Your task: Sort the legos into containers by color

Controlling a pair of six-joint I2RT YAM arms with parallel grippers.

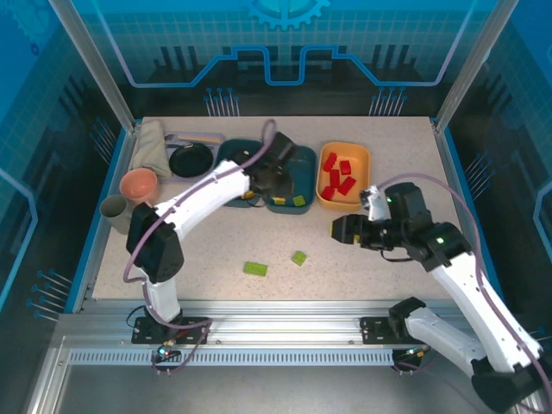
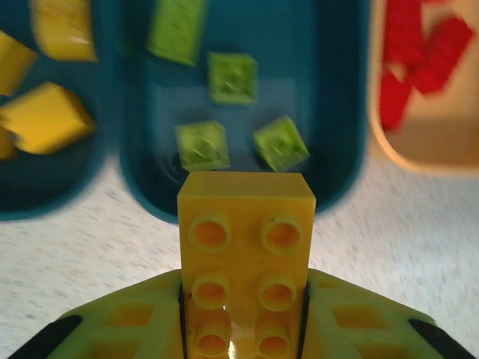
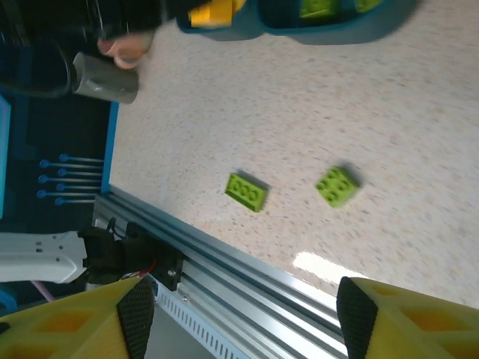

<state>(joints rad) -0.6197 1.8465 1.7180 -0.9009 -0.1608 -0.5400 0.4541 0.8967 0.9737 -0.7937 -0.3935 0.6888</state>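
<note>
Left fingers [image 2: 127, 321] pinching yellow brick [image 2: 245, 247], lower centre, short of green-filled teal bin [image 2: 337, 90]. Yellow-filled teal bin [image 2: 45, 191] at left edge, likely destination. Right fingers [image 3: 419, 321] spread, empty, above tabletop [image 3: 299, 97]. Green brick [image 3: 246, 191] and second green brick [image 3: 336, 185] mid-frame, probably next.

Blurred red bricks [image 2: 406, 51] cut by top edge, left teal bin [image 1: 225, 153] partly behind left arm [image 1: 203, 194]

Glossy plastic yellow brick [image 2: 245, 254], smooth teal plastic bin [image 2: 348, 149], matt speckled tabletop [image 3: 389, 105], ribbed metal rail [image 3: 247, 273], soft crumpled cloth [image 1: 153, 145]
</note>
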